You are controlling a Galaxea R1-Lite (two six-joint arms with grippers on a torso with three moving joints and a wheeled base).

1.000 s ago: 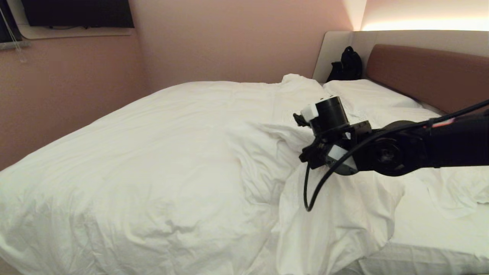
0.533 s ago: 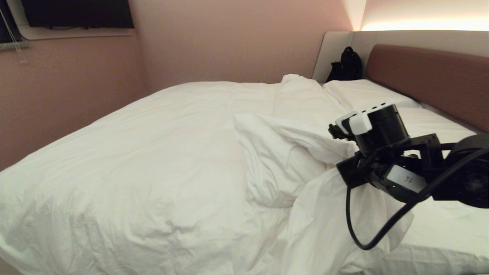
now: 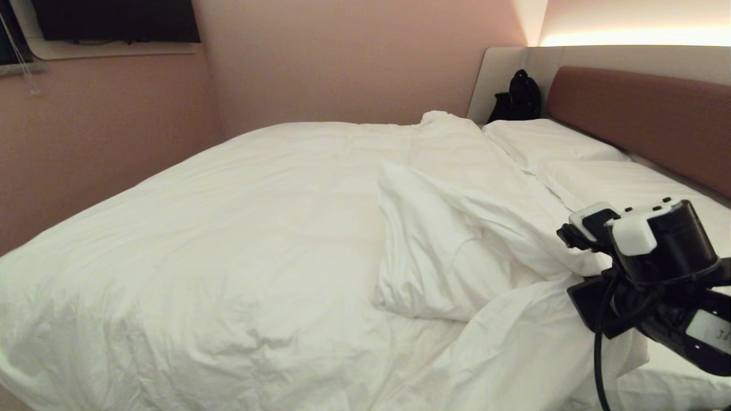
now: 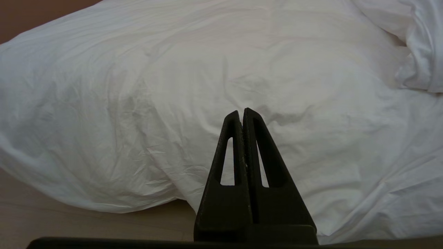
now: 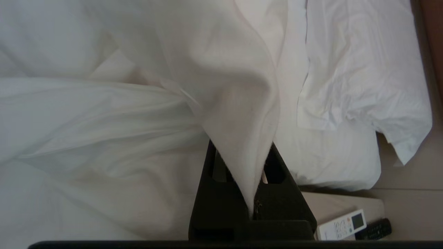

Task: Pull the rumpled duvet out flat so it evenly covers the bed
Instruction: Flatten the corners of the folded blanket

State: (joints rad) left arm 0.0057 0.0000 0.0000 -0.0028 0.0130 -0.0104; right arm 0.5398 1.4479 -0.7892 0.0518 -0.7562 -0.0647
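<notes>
White duvet (image 3: pixel 240 228) rumpled on bed (image 3: pixel 657 182); right gripper (image 5: pixel 252 173), at four o'clock, clenched on its fold; left gripper (image 4: pixel 242 114) closed, empty.

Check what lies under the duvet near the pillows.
Beside the pillows, the duvet, pinched in the right gripper, is bunched; a strip of sheet shows at the near edge. Everything beneath the duvet is hidden.
</notes>
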